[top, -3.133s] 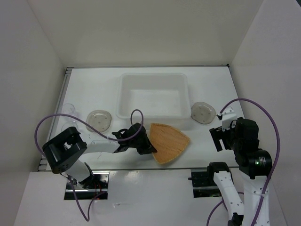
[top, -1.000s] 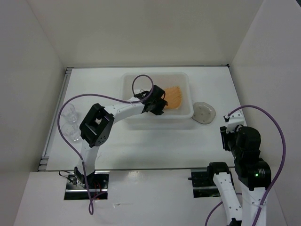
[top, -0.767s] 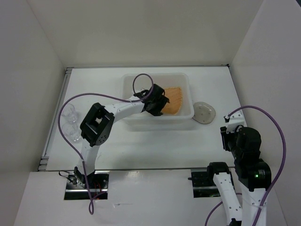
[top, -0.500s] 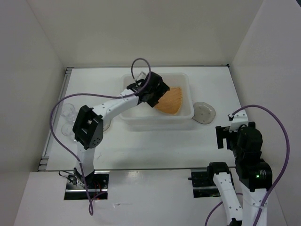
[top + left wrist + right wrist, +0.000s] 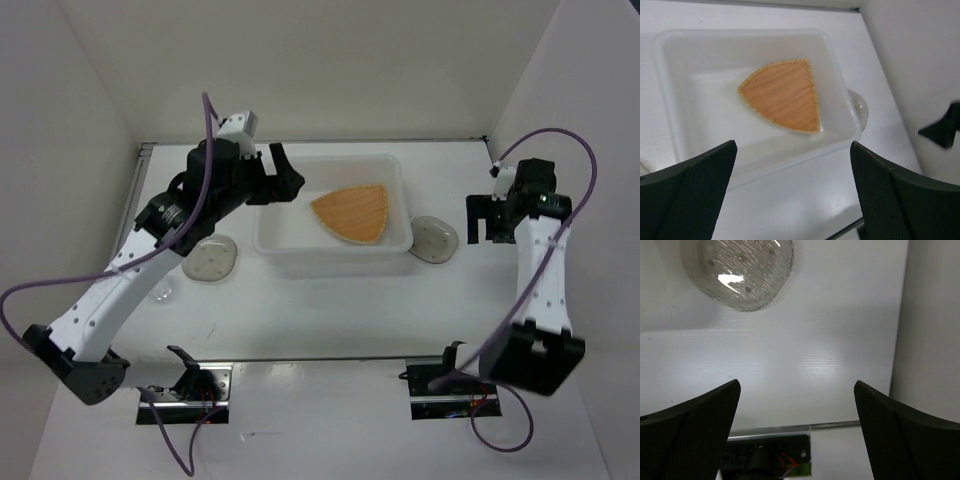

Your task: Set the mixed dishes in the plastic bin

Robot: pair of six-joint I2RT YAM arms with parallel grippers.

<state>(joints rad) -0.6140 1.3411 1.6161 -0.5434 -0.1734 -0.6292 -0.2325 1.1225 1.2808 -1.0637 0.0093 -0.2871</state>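
The tan-orange plate [image 5: 352, 213] [image 5: 782, 95] lies flat inside the plastic bin [image 5: 268, 228] [image 5: 670, 100]. My left gripper [image 5: 287, 172] [image 5: 792, 190] hovers open and empty above the bin's left end. One speckled plate [image 5: 433, 239] [image 5: 737, 272] [image 5: 858, 106] rests on the table against the bin's right end. My right gripper [image 5: 485, 220] [image 5: 797, 432] hangs open and empty just right of that plate, above the table. A second speckled plate [image 5: 210, 258] sits left of the bin. A faint clear glass [image 5: 160, 290] shows beside the left arm.
White walls close in the table on the left, back and right. The right wall stands close to the right gripper. The right arm's base mount [image 5: 770, 455] sits at the near table edge.
The left gripper has let go of the orange plate in the bin, opened wide and risen back to the left. The right arm has swung far up beside the right speckled plate.
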